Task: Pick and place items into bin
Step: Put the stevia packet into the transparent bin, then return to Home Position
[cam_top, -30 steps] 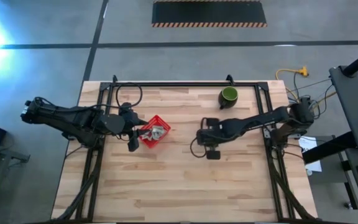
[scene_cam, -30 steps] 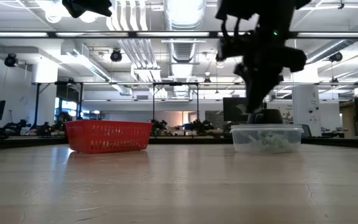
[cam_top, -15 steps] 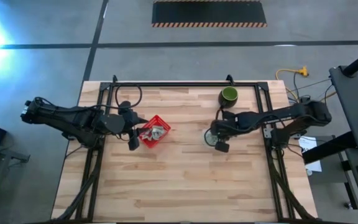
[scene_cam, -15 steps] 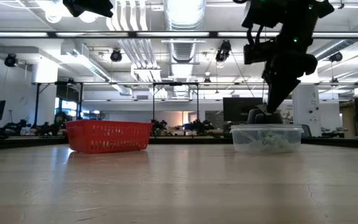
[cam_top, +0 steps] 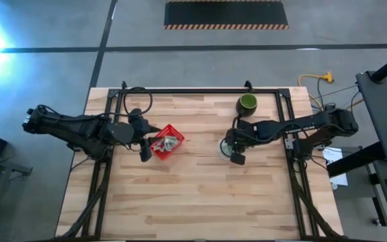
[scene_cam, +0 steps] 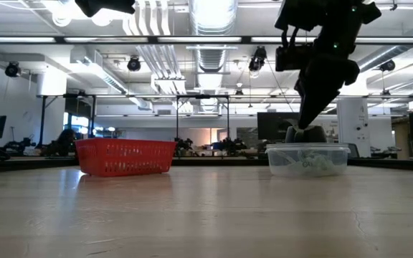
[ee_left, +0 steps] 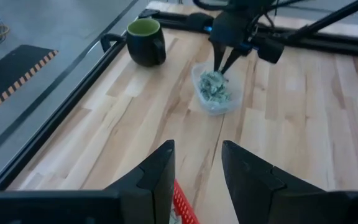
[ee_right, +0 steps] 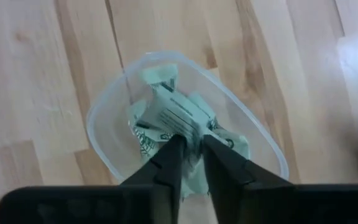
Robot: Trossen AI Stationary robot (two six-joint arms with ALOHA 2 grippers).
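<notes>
Several pale green-and-white wrapped items (ee_right: 178, 118) lie heaped in a clear plastic tub (ee_right: 102, 122) right of the table's middle (cam_top: 228, 144). My right gripper (ee_right: 192, 157) hangs over the heap, pointing down, its fingers a narrow gap apart and just above the tub's rim (scene_cam: 303, 129). A few more items (cam_top: 169, 142) sit in the red basket (cam_top: 164, 146) to the left. My left gripper (ee_left: 196, 167) hovers open at the basket's left side (cam_top: 144, 152), well above the table.
A dark green cup (cam_top: 247, 103) stands near the far edge, just behind the tub (ee_left: 215, 91). A black frame (cam_top: 200, 91) runs along the table's far and side edges. Bare wood lies between basket and tub and across the whole near half.
My right gripper has moved slightly toward the right and far side, ending over the clear tub and staying at about the same height. My left arm, the basket and the tub have stayed where they were.
</notes>
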